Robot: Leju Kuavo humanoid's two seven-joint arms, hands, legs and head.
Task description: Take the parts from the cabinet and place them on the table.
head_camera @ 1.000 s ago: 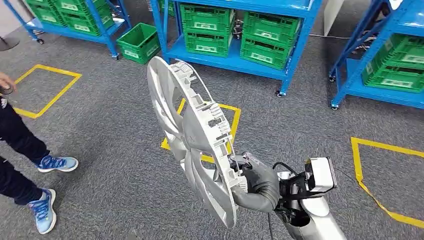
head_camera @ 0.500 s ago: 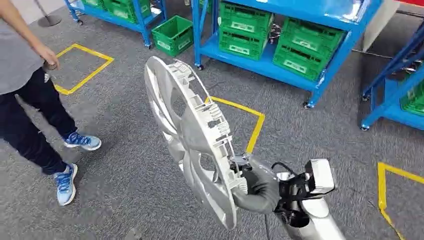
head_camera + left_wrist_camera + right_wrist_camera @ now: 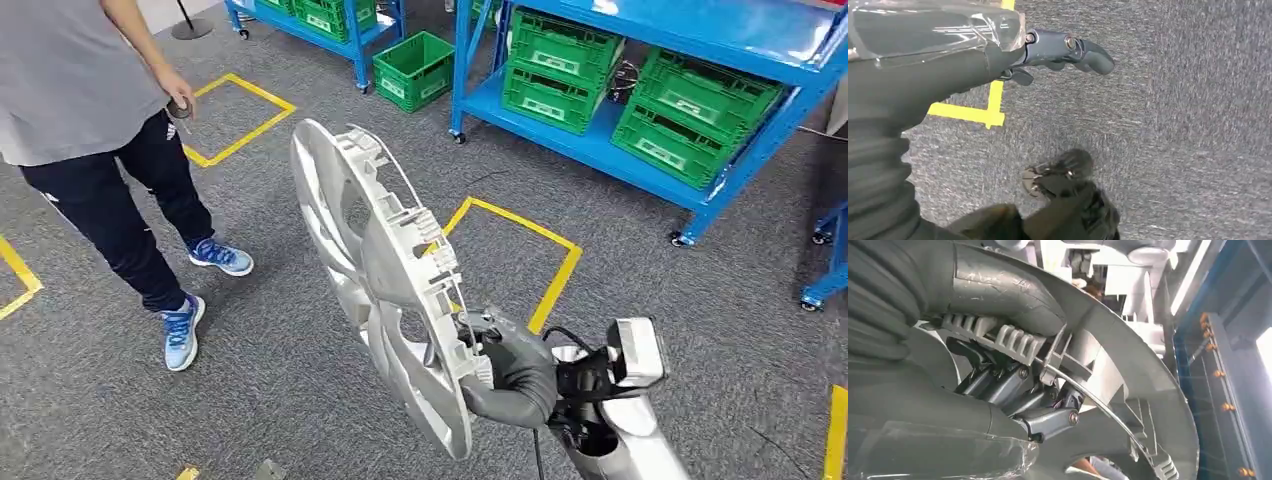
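We held the hubcap (image 3: pixel 385 290) upright in our right hand (image 3: pixel 505 375) — fingers (image 3: pixel 1013 385) hooked through its rim, above the grey carpet (image 3: pixel 280 330). Our left hand (image 3: pixel 1048 50) hung over the floor, fingers apart, holding nothing — a person (image 3: pixel 100 130) stood beside blue shelves (image 3: pixel 640 110) of green crates (image 3: pixel 690 105)
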